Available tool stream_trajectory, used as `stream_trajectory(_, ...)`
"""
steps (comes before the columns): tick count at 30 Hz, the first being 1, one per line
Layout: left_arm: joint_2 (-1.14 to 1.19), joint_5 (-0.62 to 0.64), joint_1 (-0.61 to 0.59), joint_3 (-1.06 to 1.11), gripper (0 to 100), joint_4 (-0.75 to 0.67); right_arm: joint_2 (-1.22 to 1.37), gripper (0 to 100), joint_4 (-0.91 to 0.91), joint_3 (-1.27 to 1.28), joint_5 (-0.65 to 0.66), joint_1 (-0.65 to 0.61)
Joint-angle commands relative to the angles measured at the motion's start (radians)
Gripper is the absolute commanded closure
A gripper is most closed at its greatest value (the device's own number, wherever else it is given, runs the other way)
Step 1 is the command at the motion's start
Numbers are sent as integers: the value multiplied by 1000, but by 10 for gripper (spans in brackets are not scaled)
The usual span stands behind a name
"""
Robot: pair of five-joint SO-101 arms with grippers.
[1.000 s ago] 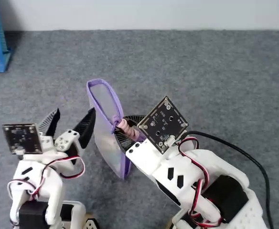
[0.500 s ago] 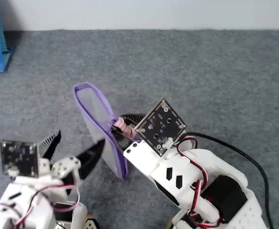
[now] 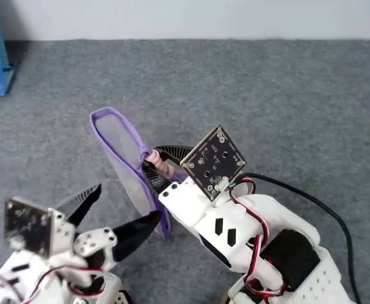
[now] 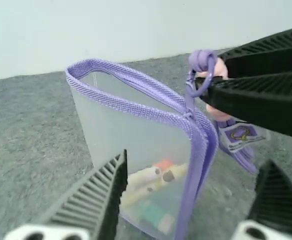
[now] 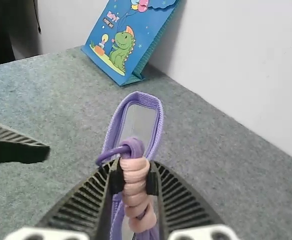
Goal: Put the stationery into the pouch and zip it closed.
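Currently the pouch (image 3: 123,158), translucent with a purple woven edge, stands upright on its narrow side over the grey table (image 3: 286,95), between the two arms. Through its clear wall the left wrist view shows the stationery (image 4: 153,176) lying low inside: pale, orange and green pieces. The right gripper (image 5: 134,176) has its jaws clenched on the pink charm (image 5: 135,205) that hangs from the zip, with the purple loop (image 5: 120,150) of the pull just above the jaws. The left gripper (image 3: 118,212) is raised well above the table near the pouch, jaws spread wide and grasping nothing. One black jaw points toward the pouch's flat face, the other lies by its lower corner. From its own camera the pouch stands between those spread jaws; whether either one touches it I cannot tell. A blue gift bag (image 5: 131,35) with a dinosaur print leans against the white wall (image 5: 246,60) at the far corner of the table.
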Motion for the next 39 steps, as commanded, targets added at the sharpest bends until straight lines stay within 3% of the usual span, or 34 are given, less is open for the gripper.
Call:
stream_trajectory(1,6,14,8,82,614,-94,-10,991,-25,-14,-46,-4)
stream_trajectory(7,6,43,6,188,619,-183,-10,991,-24,-11,-54,-4)
stream_trajectory(12,6,34,6,254,684,-242,-10,991,21,-12,-41,-1)
stream_trajectory(16,6,-5,6,257,722,-238,-13,991,41,-12,34,2)
stream_trajectory(23,6,-115,6,211,812,-181,-77,991,41,-8,41,4)
stream_trajectory(32,6,-230,6,148,821,-86,-133,991,105,-8,60,2)
stream_trajectory(39,5,-219,6,136,756,-74,-154,991,124,29,54,-2)
